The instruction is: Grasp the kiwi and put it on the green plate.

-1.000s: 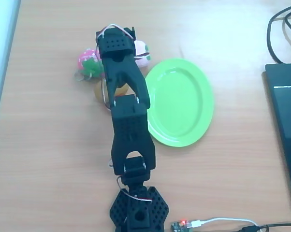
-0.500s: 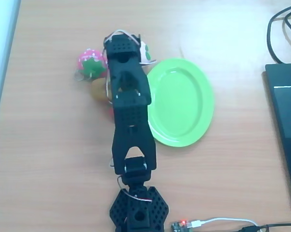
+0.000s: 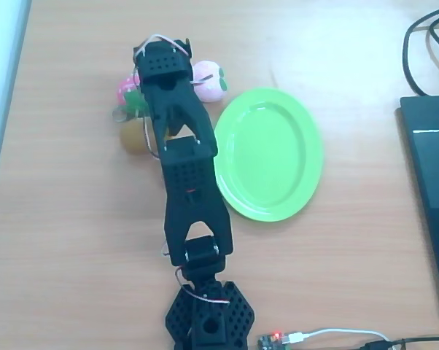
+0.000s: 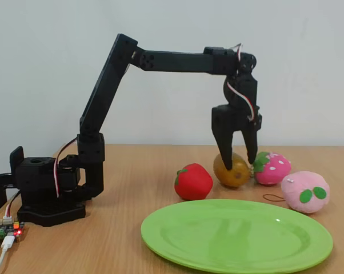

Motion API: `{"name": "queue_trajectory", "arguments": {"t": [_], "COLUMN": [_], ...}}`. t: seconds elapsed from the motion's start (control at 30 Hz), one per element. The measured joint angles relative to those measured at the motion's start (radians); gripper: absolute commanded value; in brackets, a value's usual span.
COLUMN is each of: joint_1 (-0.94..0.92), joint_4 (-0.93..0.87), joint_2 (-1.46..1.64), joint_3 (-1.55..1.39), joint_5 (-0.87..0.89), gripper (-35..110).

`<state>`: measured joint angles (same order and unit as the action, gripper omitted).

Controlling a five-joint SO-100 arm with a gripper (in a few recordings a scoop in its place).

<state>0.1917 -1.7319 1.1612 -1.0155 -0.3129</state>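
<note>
Kiwi (image 4: pixel 231 170): small olive-brown toy, likely soft, light; take across its rounded middle. Sits toward the worktop's (image 3: pixel 74 240) far edge, between strawberry (image 4: pixel 271 168) and red toy (image 4: pixel 193 181). My gripper (image 4: pixel 236 161): fingers apart, in front of it. Green plate (image 4: pixel 235 235) nearby.

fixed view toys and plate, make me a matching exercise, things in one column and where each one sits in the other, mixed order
Things:
1. kiwi
2. red toy
3. peach
4. plate

Places in the fixed view:
a. farthest right, beside the strawberry
b. nearest the camera, holding nothing
c. behind the open fingers of the gripper
d. on the table, left of the kiwi

Pairs: 1-c, 2-d, 3-a, 4-b
</note>
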Motion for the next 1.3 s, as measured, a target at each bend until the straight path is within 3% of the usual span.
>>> {"name": "queue_trajectory", "arguments": {"t": [1.3], "joint_1": [0.055], "joint_4": [-0.06], "joint_2": [-0.035], "joint_3": [-0.066], "joint_5": [-0.061], "gripper": [43]}}
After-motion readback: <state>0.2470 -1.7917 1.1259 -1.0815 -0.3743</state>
